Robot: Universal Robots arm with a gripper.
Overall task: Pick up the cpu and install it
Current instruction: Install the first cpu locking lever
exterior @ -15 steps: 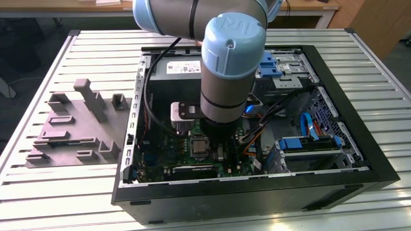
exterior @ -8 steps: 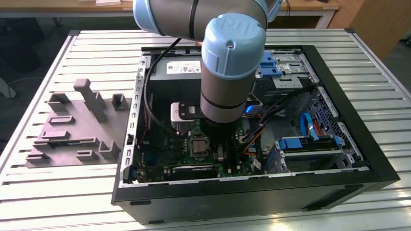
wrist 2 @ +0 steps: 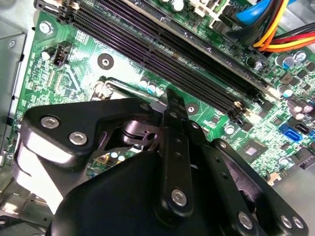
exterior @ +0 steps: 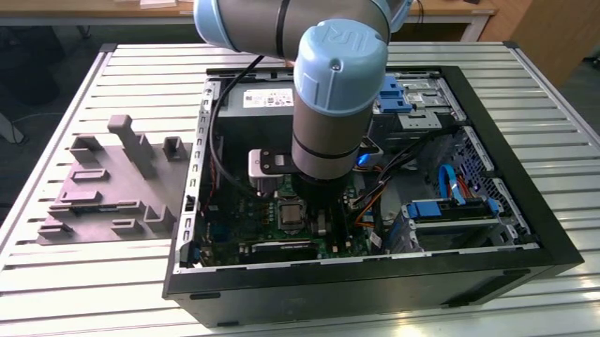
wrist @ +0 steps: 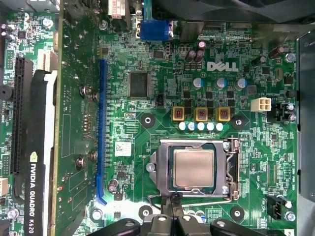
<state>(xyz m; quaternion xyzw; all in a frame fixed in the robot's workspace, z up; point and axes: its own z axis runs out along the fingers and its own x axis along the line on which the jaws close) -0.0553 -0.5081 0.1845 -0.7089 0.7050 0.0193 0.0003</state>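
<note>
The cpu (wrist: 193, 168), a flat silver-grey square, lies inside the metal-framed socket (wrist: 160, 167) of the green board (wrist: 147, 59) in the first wrist view. My gripper (wrist: 170, 202) hovers just beside the socket's edge, fingers drawn together and holding nothing. Its black linkages show in the second wrist view, where the gripper (wrist 2: 170, 96) points at a corner of the socket frame (wrist 2: 106, 88). In the exterior view the arm (exterior: 338, 105) reaches down into the open computer case (exterior: 375, 274), above the socket (exterior: 289, 214).
A grey moulded tray (exterior: 112, 189) with upright posts stands outside the case on the exterior view's left. Inside are the grey power-supply box (exterior: 253, 102), blue drive brackets (exterior: 450, 209), memory slots (wrist 2: 162, 44), coloured cables (wrist 2: 275, 29) and a graphics card (wrist: 37, 162).
</note>
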